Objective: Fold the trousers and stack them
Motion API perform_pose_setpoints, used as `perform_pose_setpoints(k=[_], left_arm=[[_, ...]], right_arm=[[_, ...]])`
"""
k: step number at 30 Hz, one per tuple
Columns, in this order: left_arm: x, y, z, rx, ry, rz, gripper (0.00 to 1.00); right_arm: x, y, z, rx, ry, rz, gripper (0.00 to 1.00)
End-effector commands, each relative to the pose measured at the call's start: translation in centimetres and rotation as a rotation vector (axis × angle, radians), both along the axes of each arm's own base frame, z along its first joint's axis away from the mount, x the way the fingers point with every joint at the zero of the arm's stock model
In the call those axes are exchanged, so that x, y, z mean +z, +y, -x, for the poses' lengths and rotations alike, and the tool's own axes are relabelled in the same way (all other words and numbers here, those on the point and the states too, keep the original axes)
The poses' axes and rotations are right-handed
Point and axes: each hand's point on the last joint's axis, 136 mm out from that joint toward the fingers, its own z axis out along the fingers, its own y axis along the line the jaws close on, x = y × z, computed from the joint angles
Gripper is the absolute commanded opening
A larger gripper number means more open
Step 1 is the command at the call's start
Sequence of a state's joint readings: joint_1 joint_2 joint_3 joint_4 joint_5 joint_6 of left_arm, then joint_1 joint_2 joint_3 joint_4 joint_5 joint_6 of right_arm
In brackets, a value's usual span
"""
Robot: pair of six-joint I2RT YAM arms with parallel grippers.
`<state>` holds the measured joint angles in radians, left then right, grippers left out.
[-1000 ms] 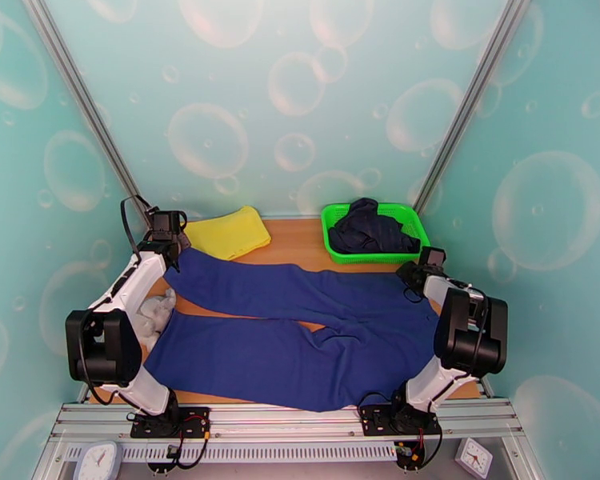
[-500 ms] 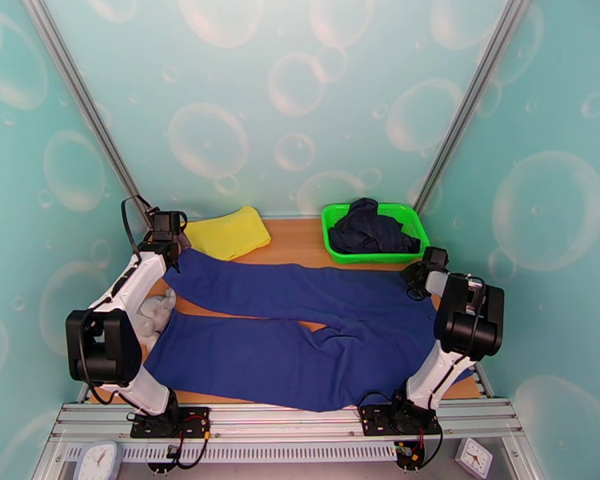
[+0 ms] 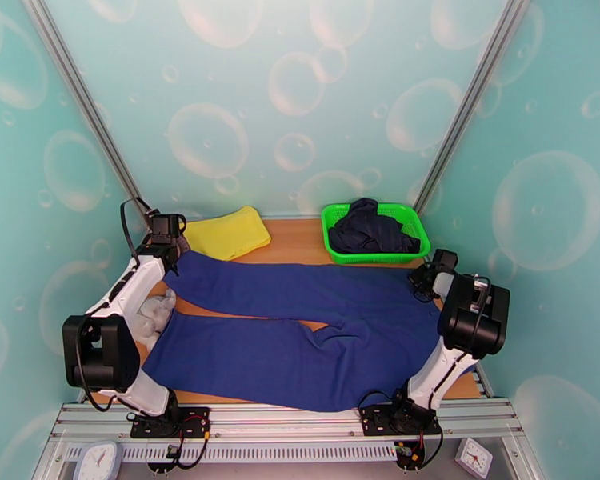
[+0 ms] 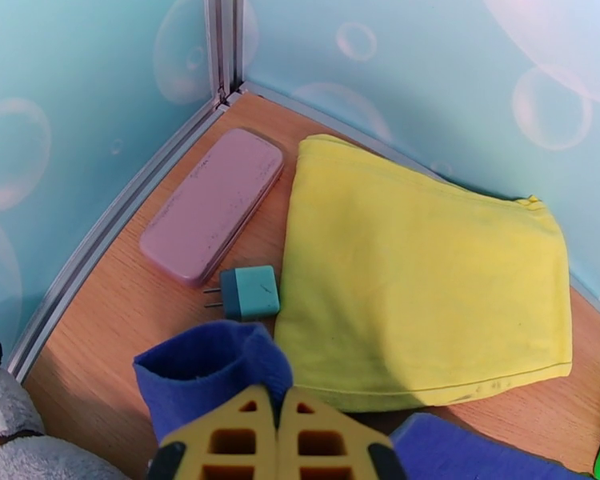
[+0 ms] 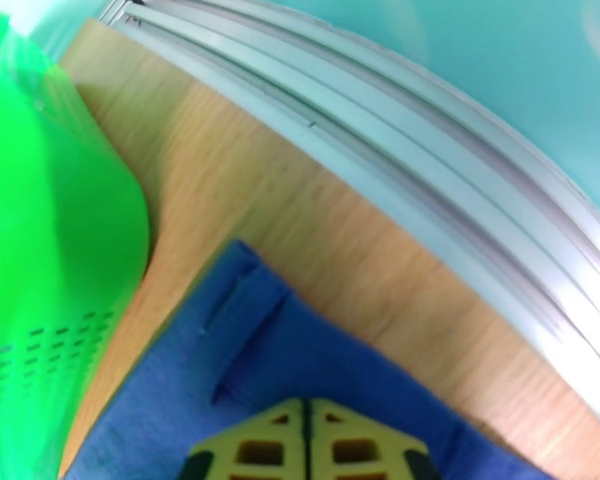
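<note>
from above, the trousers (image 3: 300,330) lie spread flat over most of the desk (image 3: 300,238), legs running to the left edge and waist at the right edge. the left gripper (image 3: 172,251) sits at the far leg's hem near the far-left corner, the right gripper (image 3: 422,279) at the waist's far corner. a yellow cloth (image 3: 228,231) and a green basket (image 3: 330,234) holding a dark garment (image 3: 372,226) lie along the far edge.

left wrist view: the fingers are clenched on a bunched fold of blue hem, just beside a plug adapter (image 4: 248,292) and a pink case (image 4: 212,203).

right wrist view: the fingers are pressed together, pinching the blue waist corner beside the basket.
</note>
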<state>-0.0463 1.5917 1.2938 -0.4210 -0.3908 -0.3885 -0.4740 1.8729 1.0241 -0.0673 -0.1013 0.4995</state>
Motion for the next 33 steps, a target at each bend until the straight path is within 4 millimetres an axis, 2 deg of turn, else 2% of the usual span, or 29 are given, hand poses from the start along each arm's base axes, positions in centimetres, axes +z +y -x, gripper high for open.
perform_pose_setpoints(k=[1,5,7,11,13,18,22,25,28,30,31,32,33], left_arm=[[1.6,-0.1,0.5,-0.011,-0.046,0.002,0.0],[2.0,0.1,1.2,-0.008,-0.059,-0.004,0.0],[2.2,-0.1,1.2,-0.015,-0.068,0.006,0.0],[3.1,-0.5,1.1,-0.029,-0.085,0.022,0.0],[3.5,-0.6,1.1,-0.034,-0.097,0.025,0.0],[3.8,-1.3,1.0,-0.058,-0.122,0.06,0.0],[4.0,-2.1,0.8,-0.082,-0.142,0.088,0.0],[3.9,-2.5,0.7,-0.093,-0.149,0.1,0.0],[3.7,-2.7,0.7,-0.105,-0.152,0.105,0.0],[3.6,-2.7,0.7,-0.109,-0.156,0.108,0.0],[3.6,-2.6,0.7,-0.107,-0.156,0.105,0.0],[3.6,-2.6,0.6,-0.108,-0.156,0.102,0.0],[3.6,-2.6,0.6,-0.108,-0.155,0.1,0.0]], right_arm=[[0.5,1.2,1.4,0.025,-0.001,-0.03,0.05],[1.6,1.4,2.9,0.017,0.014,-0.015,0.06],[0.7,2.1,4.2,0.019,0.047,-0.03,0.07],[-1.9,4.7,8.0,0.026,0.109,-0.072,0.1],[-2.4,5.3,9.3,0.028,0.139,-0.058,0.13],[-1.9,5.5,10.9,0.012,0.169,-0.051,0.2],[-1.1,6.8,12.3,-0.005,0.121,-0.127,0.2],[0.7,7.0,13.5,-0.026,0.097,-0.093,0.2],[4.6,5.4,13.4,-0.068,0.037,0.01,0.23],[8.0,3.6,11.9,-0.094,-0.043,0.095,0.28],[9.5,2.7,10.9,-0.101,-0.078,0.127,0.35],[10.7,2.1,9.6,-0.085,-0.111,0.152,0.4],[11.0,1.5,8.5,-0.069,-0.119,0.164,0.45]])
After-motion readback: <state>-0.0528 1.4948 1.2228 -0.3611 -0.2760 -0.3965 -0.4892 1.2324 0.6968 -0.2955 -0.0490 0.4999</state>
